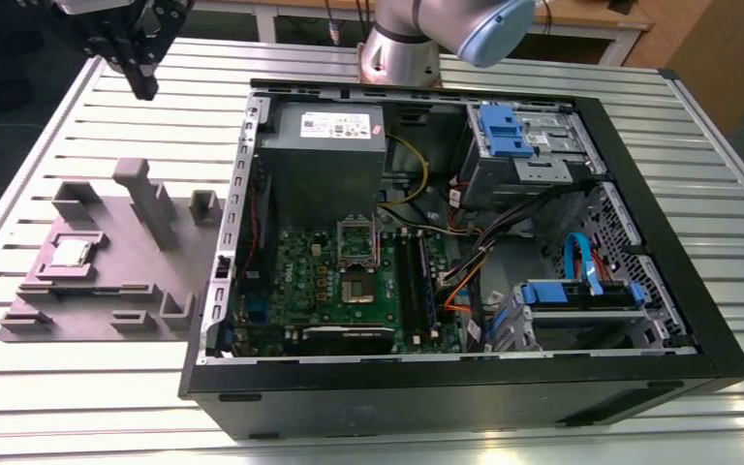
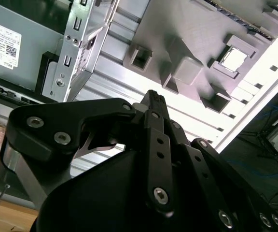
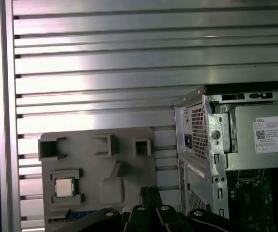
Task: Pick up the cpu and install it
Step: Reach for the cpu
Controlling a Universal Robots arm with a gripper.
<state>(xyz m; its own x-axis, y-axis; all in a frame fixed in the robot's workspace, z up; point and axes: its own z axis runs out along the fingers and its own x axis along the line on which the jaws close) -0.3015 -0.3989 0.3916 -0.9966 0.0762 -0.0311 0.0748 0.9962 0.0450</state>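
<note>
1. While the end effector (image 1: 143, 85) hangs over the slatted aluminium table (image 1: 36, 145), off the far corner of the open black computer case (image 1: 476, 387), I read its black fingers as drawn together with nothing between them. The second wrist view shows them meeting in a single tip.
2. The small flat square cpu with the silvery metal top (image 1: 73, 252) lies outside the case. It sits in a square pocket of a grey moulded plastic holder plate (image 1: 152, 291), which rests on the table just beside the case's side wall. The end effector is well apart from it.
3. I judge the chip to be light, stiff and thin, with a smooth lid that could slip. Its underside is likely delicate, so I would pinch it by two opposite edges, not the faces.
4. It lies flat with its metal top up, as both wrist views show (image 3: 64, 187) (image 2: 234, 59). Being square, it has no real long axis, and its edges run parallel to the case's side wall. Any corner mark is too small to tell.
5. Inside the case, the rectangular metal socket frame with a dark centre (image 1: 356, 263) sits on the green motherboard (image 1: 297, 281), with no chip in it.
</note>
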